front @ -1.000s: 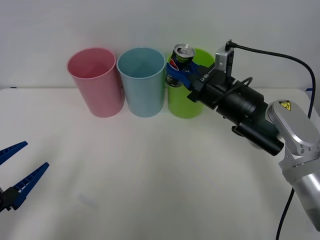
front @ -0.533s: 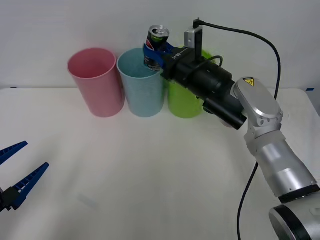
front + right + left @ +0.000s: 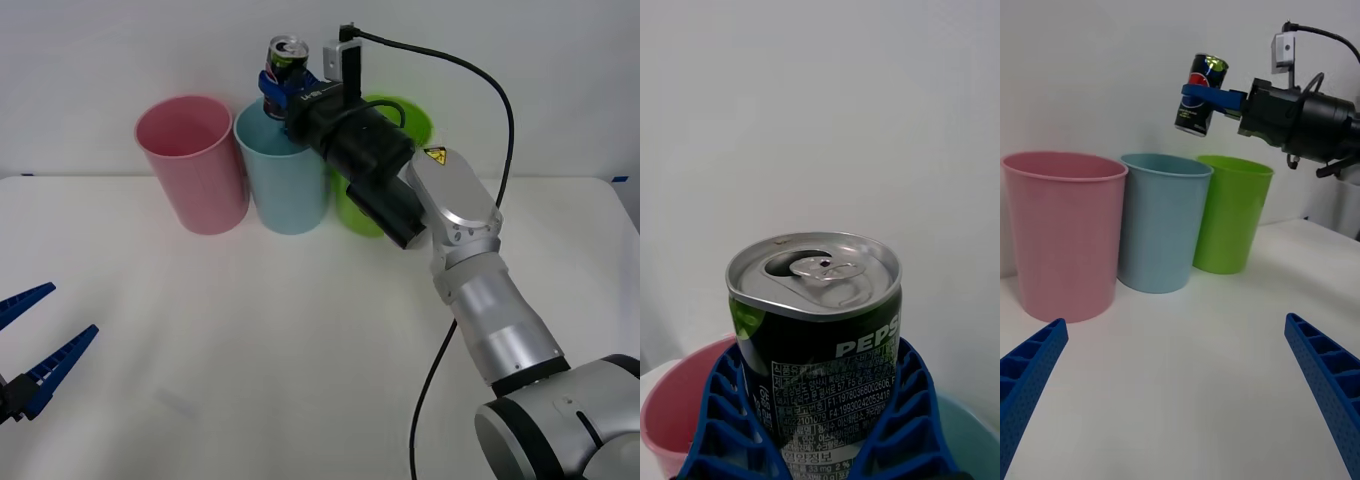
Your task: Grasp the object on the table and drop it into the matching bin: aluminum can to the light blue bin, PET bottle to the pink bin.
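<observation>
Pinched between the blue ribbed fingers of the right claw point(image 3: 277, 84), the can point(image 3: 284, 66) is held slightly tilted in the air above the light blue bin point(image 3: 284, 165). That bin is flanked by the pink bin point(image 3: 192, 163) and a lime green bin point(image 3: 368, 208) on the white desk point(image 3: 260, 340). The left claw point(image 3: 25, 345) is held well above the desk's near left edge, its fingers spread.

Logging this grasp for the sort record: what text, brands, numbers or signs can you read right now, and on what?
"PEPS", cut off by the can's curved side: white letters on the aluminum can.
Fine print lines on the can's label: Korean text and numbers, partly readable, such as "33 mg".
Yellow triangular warning sign on the right arm: symbol only, no readable words.
Pink bin, light blue bin: no text.
</observation>
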You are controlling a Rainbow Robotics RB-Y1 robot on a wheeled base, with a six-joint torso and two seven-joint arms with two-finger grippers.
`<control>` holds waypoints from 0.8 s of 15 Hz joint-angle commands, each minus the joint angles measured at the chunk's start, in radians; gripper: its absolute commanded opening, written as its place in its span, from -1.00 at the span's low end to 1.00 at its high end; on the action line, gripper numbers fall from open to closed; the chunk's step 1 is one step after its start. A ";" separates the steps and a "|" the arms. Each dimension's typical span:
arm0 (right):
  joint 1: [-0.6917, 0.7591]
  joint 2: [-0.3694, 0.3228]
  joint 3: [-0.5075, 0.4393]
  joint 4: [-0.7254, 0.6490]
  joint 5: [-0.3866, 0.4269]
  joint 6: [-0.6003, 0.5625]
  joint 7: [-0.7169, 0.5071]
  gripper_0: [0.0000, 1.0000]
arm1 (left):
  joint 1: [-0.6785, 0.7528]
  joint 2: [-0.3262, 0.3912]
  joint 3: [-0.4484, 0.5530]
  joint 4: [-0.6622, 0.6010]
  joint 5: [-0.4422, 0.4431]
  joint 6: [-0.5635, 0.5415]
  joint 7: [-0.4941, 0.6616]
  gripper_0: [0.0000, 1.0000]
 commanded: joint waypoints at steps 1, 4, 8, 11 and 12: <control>-0.006 0.011 0.014 0.000 0.018 0.087 0.003 -1.00 | 0.000 0.000 0.000 0.000 0.000 0.000 0.000 1.00; -0.045 0.011 0.012 0.063 0.022 0.131 0.009 -1.00 | 0.000 0.000 0.000 0.000 0.000 0.000 0.000 1.00; -0.072 0.011 -0.006 0.100 0.025 0.153 0.021 -1.00 | 0.000 0.000 0.000 0.000 0.000 0.000 0.000 1.00; -0.072 0.011 0.003 0.100 0.024 0.153 0.021 -1.00 | 0.000 0.000 0.000 0.000 0.000 0.000 0.000 1.00; -0.071 0.011 0.007 0.100 0.025 0.153 0.021 -1.00 | 0.000 0.000 0.000 0.000 0.000 0.000 0.000 1.00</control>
